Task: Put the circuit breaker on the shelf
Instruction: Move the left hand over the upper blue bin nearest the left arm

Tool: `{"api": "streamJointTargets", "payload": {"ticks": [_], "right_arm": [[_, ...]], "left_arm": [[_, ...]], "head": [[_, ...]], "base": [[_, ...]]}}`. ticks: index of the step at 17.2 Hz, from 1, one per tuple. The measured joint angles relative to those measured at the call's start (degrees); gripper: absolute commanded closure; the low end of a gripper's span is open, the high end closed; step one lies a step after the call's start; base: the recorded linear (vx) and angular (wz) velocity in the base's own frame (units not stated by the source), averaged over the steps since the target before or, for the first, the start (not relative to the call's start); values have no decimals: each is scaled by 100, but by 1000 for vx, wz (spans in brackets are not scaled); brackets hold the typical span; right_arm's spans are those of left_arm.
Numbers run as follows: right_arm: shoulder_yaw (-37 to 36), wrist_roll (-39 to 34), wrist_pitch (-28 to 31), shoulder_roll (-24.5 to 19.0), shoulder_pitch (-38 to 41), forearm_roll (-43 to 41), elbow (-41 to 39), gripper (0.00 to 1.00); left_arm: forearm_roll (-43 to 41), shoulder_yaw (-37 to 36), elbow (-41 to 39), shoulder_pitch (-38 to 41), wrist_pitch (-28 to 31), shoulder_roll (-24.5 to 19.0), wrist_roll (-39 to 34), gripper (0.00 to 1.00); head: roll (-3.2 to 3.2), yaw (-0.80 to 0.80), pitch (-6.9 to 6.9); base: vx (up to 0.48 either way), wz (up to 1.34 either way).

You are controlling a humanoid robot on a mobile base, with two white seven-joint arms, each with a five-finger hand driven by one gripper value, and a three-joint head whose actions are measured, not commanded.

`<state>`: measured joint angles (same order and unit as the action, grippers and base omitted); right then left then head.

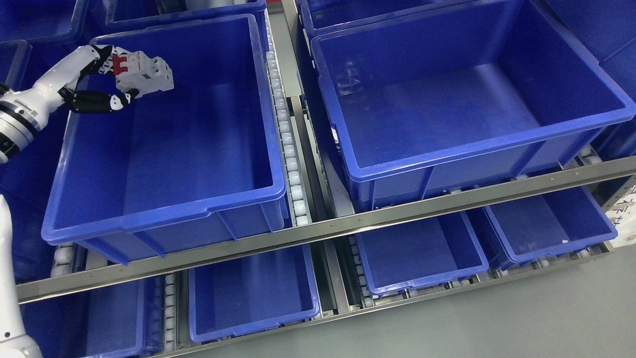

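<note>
1. Nearest the camera, at 6 o'clock, runs a strip of grey floor, and just above it the lower tier of the shelf holds a row of small blue bins.
2. At 8 o'clock a white arm segment shows along the left edge; which arm it belongs to cannot be told.
3. Crossing the picture from 8 o'clock to 3 o'clock is the steel front rail of the upper tier of the shelf.
4. On that tier two large blue bins stand side by side: the left bin at 9 o'clock and the right bin at 2 o'clock, parted by a white roller track and a steel divider.
5. Coming in at 10 o'clock, the left hand reaches over the left wall of the left bin.
6. Its black-tipped fingers are closed in a pinch on the circuit breaker, upper fingers on its top, lower ones under it.
7. That circuit breaker, white with a red switch, sticks out from the hand towards 3 o'clock, held in the air above the far left corner of the left bin and clear of its floor.
</note>
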<state>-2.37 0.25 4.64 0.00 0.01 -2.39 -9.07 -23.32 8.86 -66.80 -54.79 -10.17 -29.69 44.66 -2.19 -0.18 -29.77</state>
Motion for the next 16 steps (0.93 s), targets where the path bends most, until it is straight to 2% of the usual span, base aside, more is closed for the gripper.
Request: {"api": "streamJointTargets", "payload": {"ticks": [5,12,15,16], "right_arm": [[0,-5,0,0,-1,0,0,0],[0,-6,0,0,-1,0,0,0],[0,-7,0,0,-1,0,0,0],[0,-7,0,0,-1,0,0,0]], "left_arm": [[-344,-463,610,-281,-8,-74,5,73],[-789,-716,1372,-542,1,190,-305,71],[-910,-758,1669,-675,3,290,-480,57],[-937,-770,1757,-709,4,320,-509,48]], "head": [[0,0,0],[0,0,0],[0,0,0],[0,0,0]], "base": [[9,-13],[1,5],[3,12],[-5,-11]]}}
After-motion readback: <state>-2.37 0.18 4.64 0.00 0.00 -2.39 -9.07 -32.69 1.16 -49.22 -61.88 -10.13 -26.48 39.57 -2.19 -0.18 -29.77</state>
